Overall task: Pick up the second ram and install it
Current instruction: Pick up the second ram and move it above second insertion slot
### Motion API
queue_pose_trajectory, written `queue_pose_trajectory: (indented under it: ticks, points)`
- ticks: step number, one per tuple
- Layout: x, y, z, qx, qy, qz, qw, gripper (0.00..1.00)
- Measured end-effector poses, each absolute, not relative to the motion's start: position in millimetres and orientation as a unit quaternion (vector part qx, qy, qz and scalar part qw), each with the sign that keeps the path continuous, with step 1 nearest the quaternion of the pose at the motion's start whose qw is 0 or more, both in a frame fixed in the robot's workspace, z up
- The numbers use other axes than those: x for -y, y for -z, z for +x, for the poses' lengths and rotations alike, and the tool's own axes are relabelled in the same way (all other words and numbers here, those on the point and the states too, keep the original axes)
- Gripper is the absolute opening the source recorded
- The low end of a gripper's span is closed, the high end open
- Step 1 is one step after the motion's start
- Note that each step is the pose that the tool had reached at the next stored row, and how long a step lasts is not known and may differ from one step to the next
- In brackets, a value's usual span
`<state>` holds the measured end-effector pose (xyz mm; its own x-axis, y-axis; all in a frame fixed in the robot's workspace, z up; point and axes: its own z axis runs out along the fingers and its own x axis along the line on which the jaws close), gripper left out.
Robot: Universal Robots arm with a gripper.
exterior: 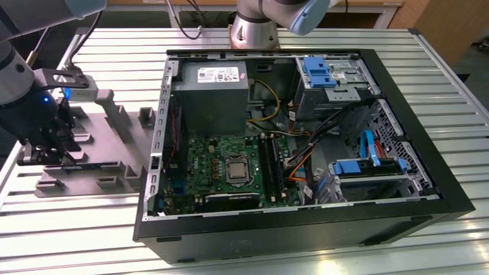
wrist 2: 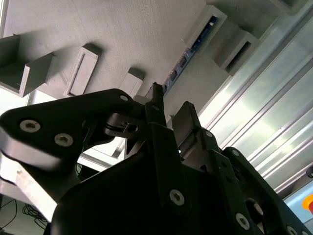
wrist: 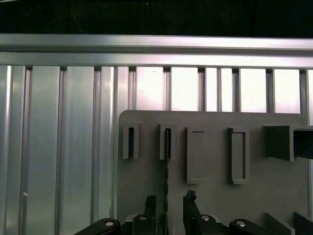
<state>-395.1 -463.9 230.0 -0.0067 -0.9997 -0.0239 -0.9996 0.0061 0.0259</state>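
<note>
claw [wrist: 169,197] astride second ram [wrist: 167,161] amid raised blocks [wrist: 279,142] of grey tray [wrist: 215,147]

a robotics lab: open computer case [exterior: 306,232] on slatted aluminium bench [exterior: 77,229].

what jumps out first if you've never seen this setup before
The open computer case dominates the middle of the exterior view, its green motherboard exposed. At that view's left, the end effector hangs low over a grey tray on the slatted table. In the first wrist view its open fingers straddle the second ram, which stands on edge in a tray slot.
</note>
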Motion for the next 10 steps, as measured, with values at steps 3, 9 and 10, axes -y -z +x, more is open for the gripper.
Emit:
queue_pose_trajectory:
  ticks: [3, 9, 10]
  points:
    - [463.9, -229.9, -395.1, 0.709, 0.018, 0.705, 0.001, 0.36]
    - [463.8, -229.0, -395.7, 0.709, 0.018, 0.705, 0.000, 0.36]
    - [463.8, -228.8, -396.2, 0.709, 0.018, 0.705, 0.001, 0.36]
